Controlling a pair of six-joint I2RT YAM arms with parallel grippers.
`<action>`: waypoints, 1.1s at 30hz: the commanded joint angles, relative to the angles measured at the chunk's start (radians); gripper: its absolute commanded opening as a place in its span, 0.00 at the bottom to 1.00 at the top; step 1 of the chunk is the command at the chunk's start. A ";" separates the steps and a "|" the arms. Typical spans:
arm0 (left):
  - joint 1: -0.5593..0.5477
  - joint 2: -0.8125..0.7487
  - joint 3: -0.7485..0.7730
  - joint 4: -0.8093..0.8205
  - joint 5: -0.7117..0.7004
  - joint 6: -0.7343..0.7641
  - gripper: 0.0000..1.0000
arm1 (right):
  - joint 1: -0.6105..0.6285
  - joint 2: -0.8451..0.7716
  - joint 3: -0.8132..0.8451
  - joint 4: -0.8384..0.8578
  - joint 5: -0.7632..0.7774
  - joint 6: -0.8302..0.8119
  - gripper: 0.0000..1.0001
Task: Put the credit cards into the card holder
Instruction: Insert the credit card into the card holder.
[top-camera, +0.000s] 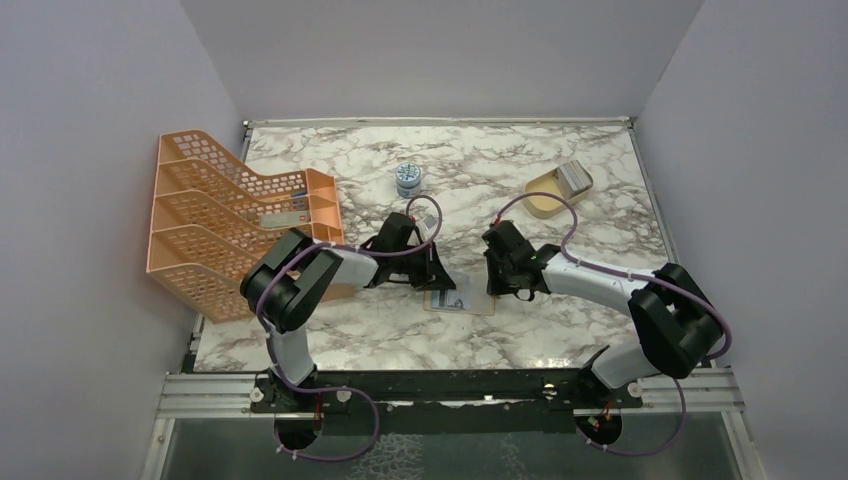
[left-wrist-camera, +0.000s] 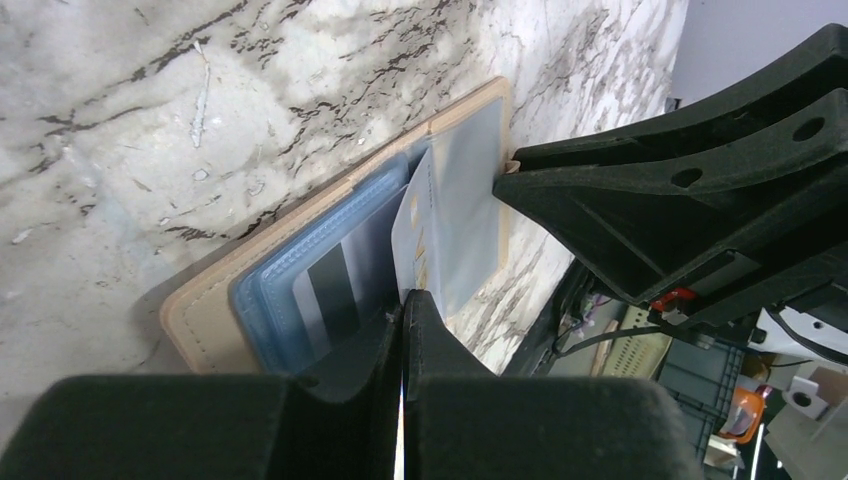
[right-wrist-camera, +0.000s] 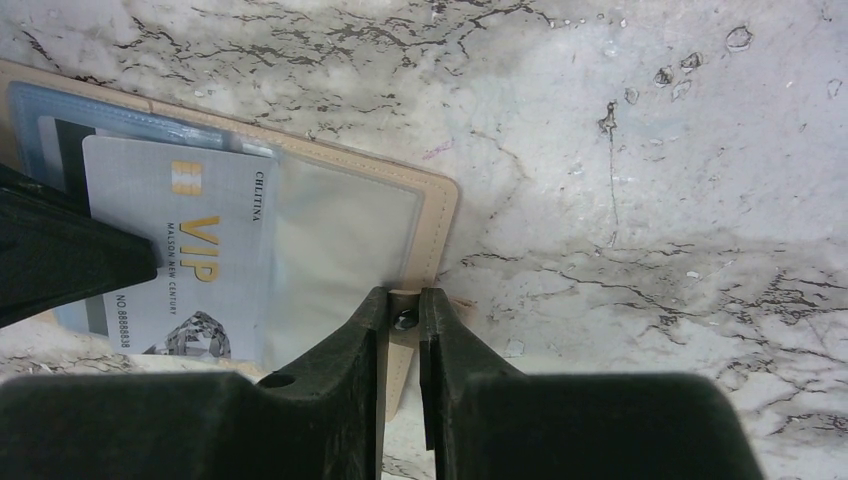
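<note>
The card holder (top-camera: 462, 300) lies open on the marble table between my two grippers, tan rim (left-wrist-camera: 200, 305) outward and pale blue pockets up. A credit card with a dark stripe (left-wrist-camera: 335, 290) sits in a blue pocket. My left gripper (left-wrist-camera: 404, 298) is shut on the edge of a second credit card (right-wrist-camera: 190, 250), silvery-blue with gold "VIP" lettering. That card lies tilted over the holder, its far end at the clear pocket (right-wrist-camera: 340, 245). My right gripper (right-wrist-camera: 403, 298) is closed around the holder's snap tab (right-wrist-camera: 405, 318), which fills the narrow gap between the fingertips.
An orange mesh file rack (top-camera: 230, 220) stands at the left. A small blue-and-white round tin (top-camera: 408, 178) sits at the back centre. A beige rounded dish (top-camera: 545, 195) with a silvery stack (top-camera: 573, 178) in it is at the back right.
</note>
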 joint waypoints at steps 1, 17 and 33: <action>-0.035 0.028 -0.026 0.064 0.043 -0.043 0.00 | 0.005 0.006 -0.017 0.007 0.000 0.018 0.14; -0.036 0.053 -0.087 0.220 0.068 -0.143 0.00 | 0.005 -0.023 0.010 -0.035 -0.015 0.025 0.25; -0.036 0.040 -0.100 0.222 0.056 -0.144 0.00 | 0.010 -0.113 -0.028 -0.097 -0.024 0.085 0.32</action>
